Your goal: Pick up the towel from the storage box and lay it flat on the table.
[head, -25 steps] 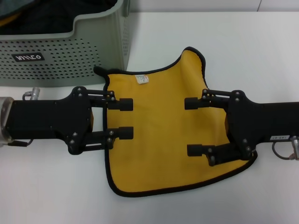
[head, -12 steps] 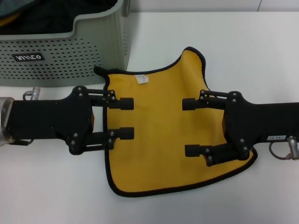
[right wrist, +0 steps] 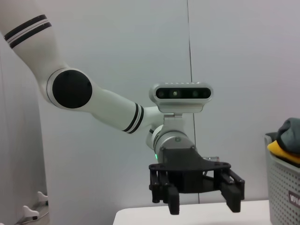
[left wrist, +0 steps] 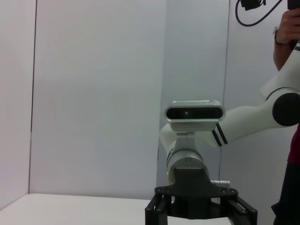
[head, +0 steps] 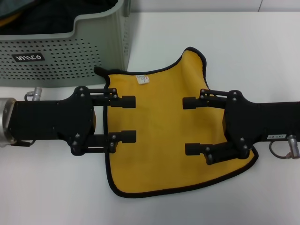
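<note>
The yellow towel (head: 159,150) with black edging lies spread on the white table (head: 262,51), its white tag (head: 142,79) on the side nearest the storage box (head: 61,58). My left gripper (head: 128,119) reaches in over the towel's left edge, fingers open with nothing between them. My right gripper (head: 191,126) reaches in over the towel's right part and is also open and empty. The two face each other across the towel's middle. In the right wrist view the left gripper (right wrist: 202,205) hangs open well above the table. The left wrist view shows the right gripper (left wrist: 200,216) low down.
The grey-green storage box stands at the table's back left and holds dark fabric (head: 42,18) and a bit of yellow cloth (head: 7,19). It also shows in the right wrist view as a box (right wrist: 281,187) with cloth heaped over its rim. A person (left wrist: 290,70) stands behind the right arm.
Both grippers have stayed where they were over the towel. The towel itself has not moved.
</note>
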Robot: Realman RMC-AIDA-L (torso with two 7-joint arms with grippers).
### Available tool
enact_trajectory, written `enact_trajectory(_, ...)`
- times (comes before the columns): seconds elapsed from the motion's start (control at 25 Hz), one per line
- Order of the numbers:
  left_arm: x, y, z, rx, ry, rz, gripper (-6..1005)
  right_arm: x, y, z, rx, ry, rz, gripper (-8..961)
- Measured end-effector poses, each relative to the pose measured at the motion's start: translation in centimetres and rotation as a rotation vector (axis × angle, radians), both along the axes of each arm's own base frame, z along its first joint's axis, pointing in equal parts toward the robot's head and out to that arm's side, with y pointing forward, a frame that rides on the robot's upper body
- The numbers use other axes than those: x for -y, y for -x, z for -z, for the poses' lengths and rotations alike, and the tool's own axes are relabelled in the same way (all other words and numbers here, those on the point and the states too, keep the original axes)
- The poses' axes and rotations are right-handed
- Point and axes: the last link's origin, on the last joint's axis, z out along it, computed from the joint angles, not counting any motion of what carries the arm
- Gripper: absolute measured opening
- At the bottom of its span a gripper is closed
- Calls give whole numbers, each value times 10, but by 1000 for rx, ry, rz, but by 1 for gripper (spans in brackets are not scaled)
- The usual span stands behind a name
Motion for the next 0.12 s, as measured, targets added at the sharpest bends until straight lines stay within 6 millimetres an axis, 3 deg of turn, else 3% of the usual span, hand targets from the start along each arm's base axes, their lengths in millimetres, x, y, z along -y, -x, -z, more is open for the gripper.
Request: enact_trajectory(0.12,0,1,0,0,-5,-8,636,0,0,-1,-6,-7,3,883)
